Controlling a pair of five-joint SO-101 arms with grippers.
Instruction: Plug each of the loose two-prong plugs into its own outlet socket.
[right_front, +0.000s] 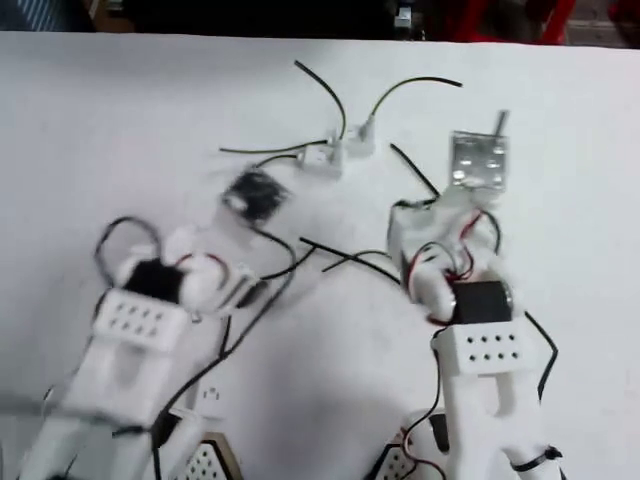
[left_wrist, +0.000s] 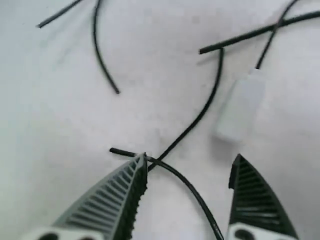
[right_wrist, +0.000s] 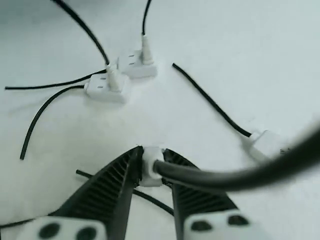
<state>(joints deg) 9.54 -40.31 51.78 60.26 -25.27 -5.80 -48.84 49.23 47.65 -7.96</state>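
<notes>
Two white outlet sockets (right_wrist: 107, 86) (right_wrist: 137, 64) lie side by side on the white table, each with a white plug and black cable in it; the pair (right_front: 335, 152) sits mid-table. My right gripper (right_wrist: 152, 161) is shut on a white two-prong plug (right_wrist: 150, 169) whose black cable runs off to the side, short of the sockets. My left gripper (left_wrist: 191, 165) hangs open over crossing black cables (left_wrist: 200, 112), with a white block (left_wrist: 242, 107) on a cable just beyond its fingertips. The left arm (right_front: 150, 300) is at lower left and the right arm (right_front: 485, 340) at lower right.
A shiny camera board is mounted on the right arm. A dark blurred shape (right_front: 255, 192) sits left of the sockets. Loose black cables (right_front: 345, 258) cross the middle. Another white block (right_wrist: 265, 142) on a cable lies beside the right gripper. A small white piece (right_front: 210, 397) rests near the left base.
</notes>
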